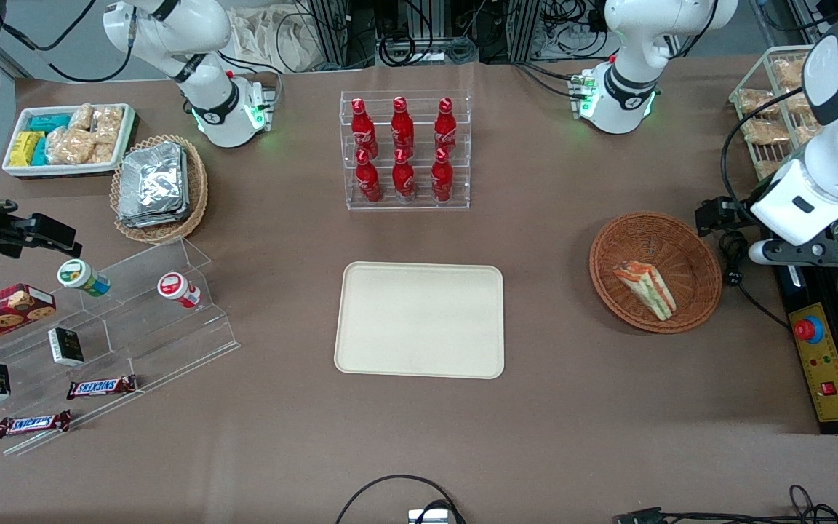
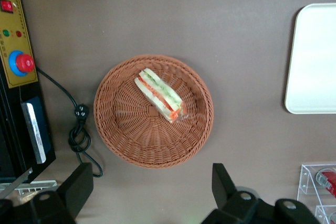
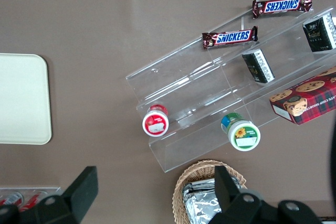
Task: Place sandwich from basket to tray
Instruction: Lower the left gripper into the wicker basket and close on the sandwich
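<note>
The sandwich [image 1: 644, 290] [image 2: 160, 95], a wrapped wedge with green, orange-red and white layers, lies on its side in the round reddish-brown wicker basket [image 1: 608, 247] [image 2: 110, 129]. The cream tray [image 1: 419, 320] [image 2: 315, 61] sits flat at the table's middle with nothing on it, a gap of bare table between it and the basket. My gripper [image 1: 716, 216] [image 2: 151, 182] hangs high above the table at the basket's rim, toward the working arm's end. Its fingers are spread wide open and hold nothing; the wrist view looks straight down on the basket.
A control box with a red button [image 1: 815, 364] [image 2: 18, 61] and a looped black cable [image 2: 79, 129] lie close to the basket. A clear rack of red bottles [image 1: 404, 149] stands farther from the camera than the tray. A wire rack of snack packets [image 1: 772, 109] stands near the working arm.
</note>
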{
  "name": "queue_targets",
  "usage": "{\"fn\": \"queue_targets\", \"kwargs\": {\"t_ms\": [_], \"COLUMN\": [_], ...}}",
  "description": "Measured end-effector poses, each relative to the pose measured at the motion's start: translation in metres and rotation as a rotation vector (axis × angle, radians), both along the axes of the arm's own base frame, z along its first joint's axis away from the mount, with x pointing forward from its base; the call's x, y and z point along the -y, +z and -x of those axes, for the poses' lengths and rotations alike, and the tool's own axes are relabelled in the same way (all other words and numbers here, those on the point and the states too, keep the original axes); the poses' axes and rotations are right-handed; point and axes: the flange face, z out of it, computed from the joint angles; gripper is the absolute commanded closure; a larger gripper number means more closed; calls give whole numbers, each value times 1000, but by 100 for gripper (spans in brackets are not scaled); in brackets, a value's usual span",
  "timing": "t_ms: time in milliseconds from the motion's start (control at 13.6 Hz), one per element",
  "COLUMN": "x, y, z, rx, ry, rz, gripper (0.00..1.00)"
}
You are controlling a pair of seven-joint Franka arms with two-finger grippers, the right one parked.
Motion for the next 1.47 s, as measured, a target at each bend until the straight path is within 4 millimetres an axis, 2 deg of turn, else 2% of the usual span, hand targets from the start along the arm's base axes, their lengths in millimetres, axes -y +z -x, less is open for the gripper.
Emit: {"fn": "queue_targets", "kwargs": {"t_ms": [442,663,737,884,1179,1326,1474], "x": [-1,-4,-4,-3,-4,-4,-5], "y": [-13,-40,-58,-106,-199,-235,-261], "z": [-16,-20,-21,-13,18,34,42], "rx": [-14,-3,23,54,96,112,110], "ry": [34,318,411,562,700,741,753], "rz": [-2,-30,-33,-36,-25,-16,-15], "gripper": [0,0,0,0,0,0,0]}}
